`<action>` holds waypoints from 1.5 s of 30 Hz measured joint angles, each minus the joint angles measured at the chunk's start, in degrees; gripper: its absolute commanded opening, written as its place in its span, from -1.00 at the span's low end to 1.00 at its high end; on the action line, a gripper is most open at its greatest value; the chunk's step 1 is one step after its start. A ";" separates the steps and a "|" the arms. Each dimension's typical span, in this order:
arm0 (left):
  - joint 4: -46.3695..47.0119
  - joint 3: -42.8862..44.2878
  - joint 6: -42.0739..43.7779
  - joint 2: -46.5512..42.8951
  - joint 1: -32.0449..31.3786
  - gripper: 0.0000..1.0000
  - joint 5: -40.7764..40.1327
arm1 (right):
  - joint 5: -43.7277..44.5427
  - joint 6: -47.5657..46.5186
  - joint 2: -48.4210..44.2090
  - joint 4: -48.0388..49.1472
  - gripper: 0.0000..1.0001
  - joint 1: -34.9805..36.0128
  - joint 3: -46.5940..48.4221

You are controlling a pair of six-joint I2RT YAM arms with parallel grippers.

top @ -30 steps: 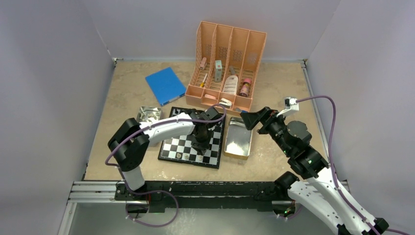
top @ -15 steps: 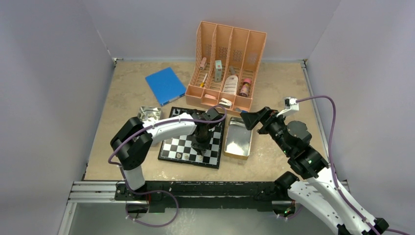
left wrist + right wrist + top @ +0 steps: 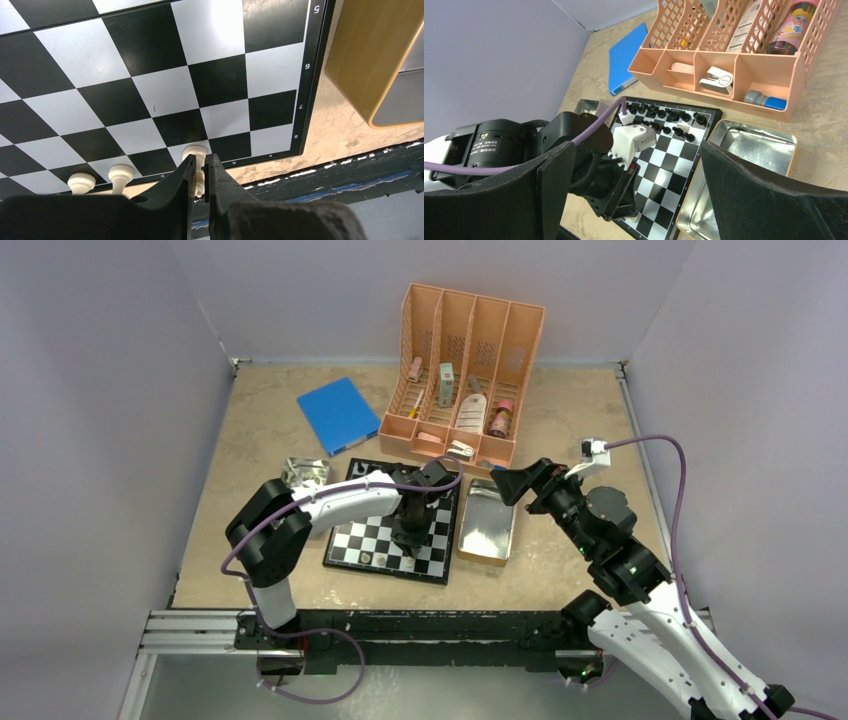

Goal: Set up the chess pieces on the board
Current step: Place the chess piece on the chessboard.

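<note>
Now — left pincer (image 3: 202,166) pinching pale piece (image 3: 194,150) on board (image 3: 150,50) | right pincer (image 3: 639,167) wide open

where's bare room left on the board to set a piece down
Bare: the middle rows of the board, and the near-row squares between the white piece in the left gripper and the numbered right border. Crowded: black pieces line the far rows; two more white pieces stand left of the gripper.
</note>
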 measured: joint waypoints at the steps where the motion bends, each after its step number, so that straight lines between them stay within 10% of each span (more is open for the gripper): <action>1: 0.00 0.00 0.00 0.00 0.00 -0.77 0.00 | 0.00 0.00 0.02 0.02 0.94 0.00 0.00; 45: -4.92 12.22 1.79 0.11 2.73 -0.59 -3.98 | -0.63 0.00 0.92 0.44 0.94 0.00 -1.07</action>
